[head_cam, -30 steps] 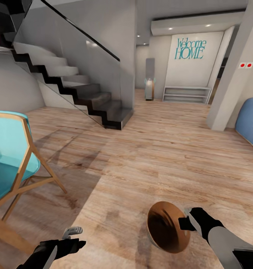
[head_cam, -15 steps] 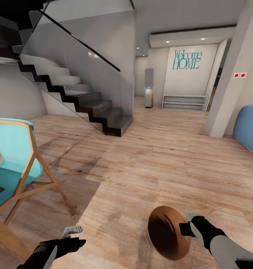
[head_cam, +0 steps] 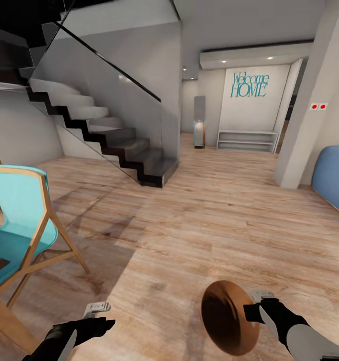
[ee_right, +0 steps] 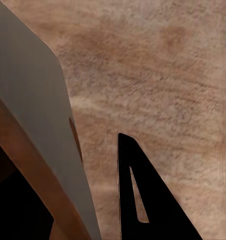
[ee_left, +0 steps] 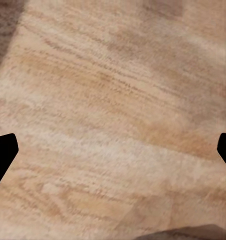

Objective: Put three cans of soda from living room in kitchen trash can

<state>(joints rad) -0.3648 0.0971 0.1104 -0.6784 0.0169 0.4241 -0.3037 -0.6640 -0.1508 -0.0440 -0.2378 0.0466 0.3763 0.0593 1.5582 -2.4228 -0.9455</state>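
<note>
1 trash can, 2 turquoise chairs, 1 staircase, 2 hands: left hand, right hand.

The floor is light wood plank with a matt, visible grain. The tash can shows a glossy brown inside and a smooth matt grey wall. The chairs pair a pale wooden frame with a smooth turquoise shell. The staircase carries a clear glass balustrade.

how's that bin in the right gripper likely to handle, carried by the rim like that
The trash can looks like a stiff, hollow cylinder, so probably light and unlikely to flex. The right gripper pinches only one side of its rim, so it may swing or tilt as the robot drives. Set down sideways, its round wall would likely roll.
</note>
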